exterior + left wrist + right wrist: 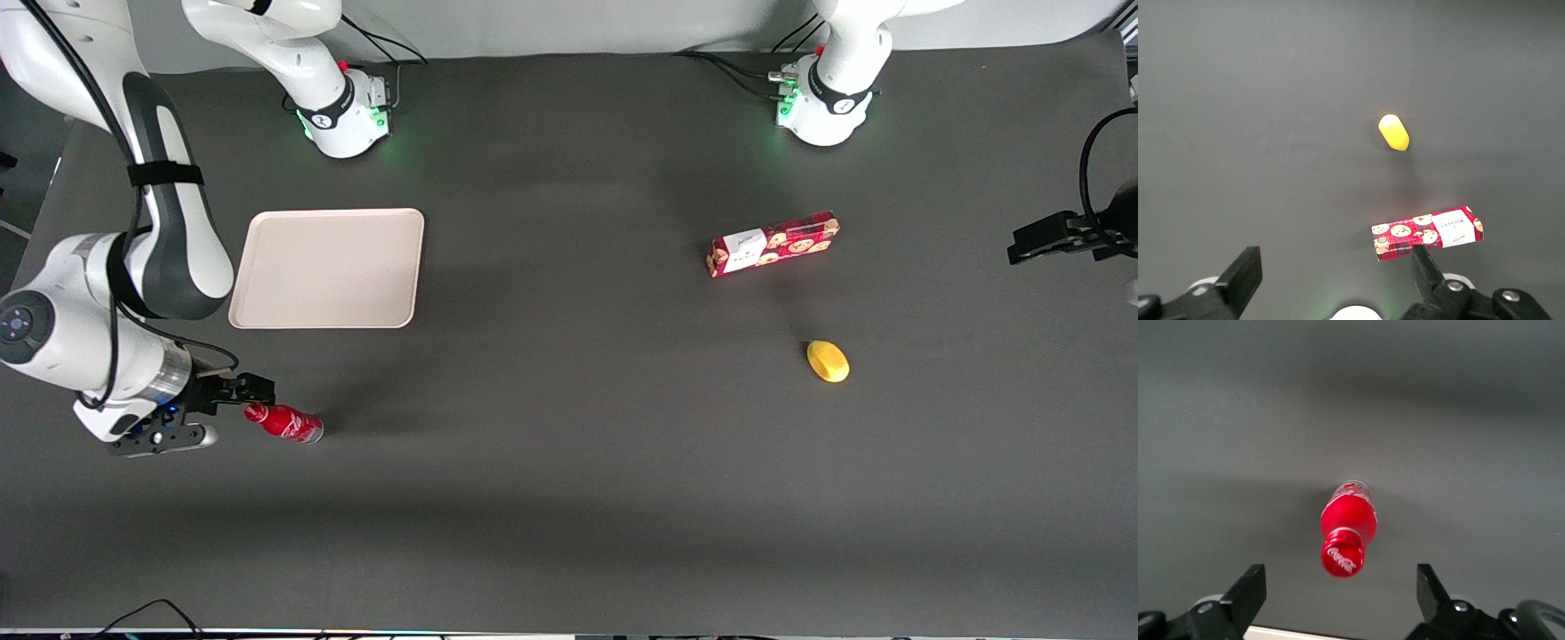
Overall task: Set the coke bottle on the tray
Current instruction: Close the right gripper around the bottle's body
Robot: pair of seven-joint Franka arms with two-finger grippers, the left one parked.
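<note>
**Hovering at the cap of the coke bottle, fingers spread**

Reaching well above the dark table (569, 462) at the working arm's end, I hold my gripper (1338, 603) just at the cap end of the coke bottle (284, 423). My fingers (1245, 593) are spread wide apart, one on each side of the cap, with clear gaps between them and the bottle; I grip nothing and touch nothing that I can see.

The bottle looks upright, or close to it: from my wrist I see straight down onto its red cap, with the red body below it and a silvery base against the table. In the front view its cap points toward my gripper and its base away, toward the parked arm's end, which may only be the slant of that camera, so I cannot tell for sure whether it leans.

On the cap, white script reads "Coca-Cola". White script also runs along the body, too small to read.

The tray (329, 268) lies flat, farther from the front camera than the bottle and near it, not touching it. Well off toward the parked arm's end lie a red cookie box (773, 244) printed with cookies and a white label, and a yellow lemon (828, 361) nearer the front camera.
</note>
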